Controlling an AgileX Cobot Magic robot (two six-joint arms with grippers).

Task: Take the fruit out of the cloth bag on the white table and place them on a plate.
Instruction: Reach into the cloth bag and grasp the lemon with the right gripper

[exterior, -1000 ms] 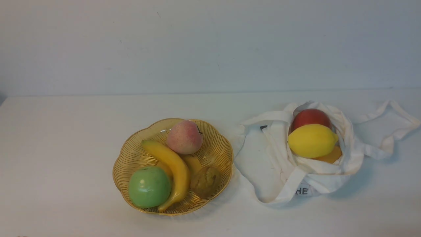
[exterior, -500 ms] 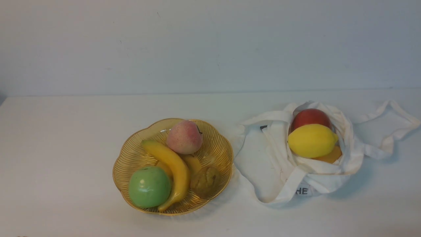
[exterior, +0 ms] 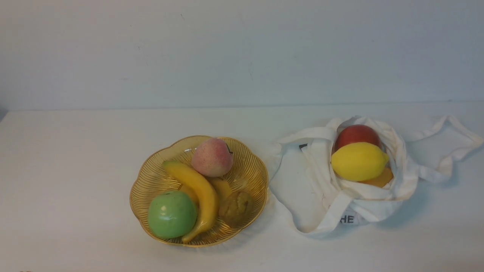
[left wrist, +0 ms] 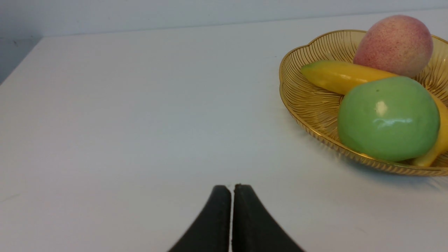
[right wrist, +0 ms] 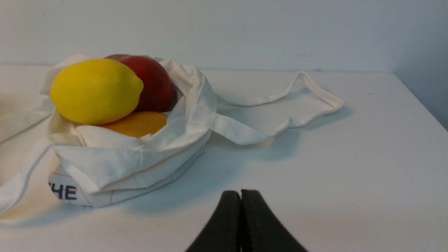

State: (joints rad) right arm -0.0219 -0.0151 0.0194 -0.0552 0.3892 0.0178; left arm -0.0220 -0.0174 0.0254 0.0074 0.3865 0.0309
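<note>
Front view: lemon point(exterior: 358, 161), red apple point(exterior: 357, 135), orange fruit point(exterior: 382, 178) in cloth bag point(exterior: 317, 177); unloading not begun. Left gripper point(left wrist: 232, 187), right gripper point(right wrist: 240, 192): pressed together, empty. Next, likely: spread right gripper, reach lemon.

We see a broad white tabletop point(exterior: 75, 170) with a plain, matt, even finish, and a shallow golden see-through dish point(exterior: 148, 177) whose fine ribs look like moulded glass or plastic and carry a soft shine. The slumped white tote bag point(exterior: 298, 189) is soft woven cloth, matt and creased, while the oval yellow lemon point(exterior: 358, 161) looks smooth and dull-satin, the round red apple point(exterior: 357, 135) has a slight sheen, and the small orange fruit point(exterior: 380, 178) is smooth. We find the round green apple point(exterior: 172, 214) glossy with bright highlights, the pink peach point(exterior: 211, 157) matt and finely speckled, the curved yellow banana point(exterior: 196, 189) smooth, and the small brown lump point(exterior: 236, 207) rough and pitted.
</note>
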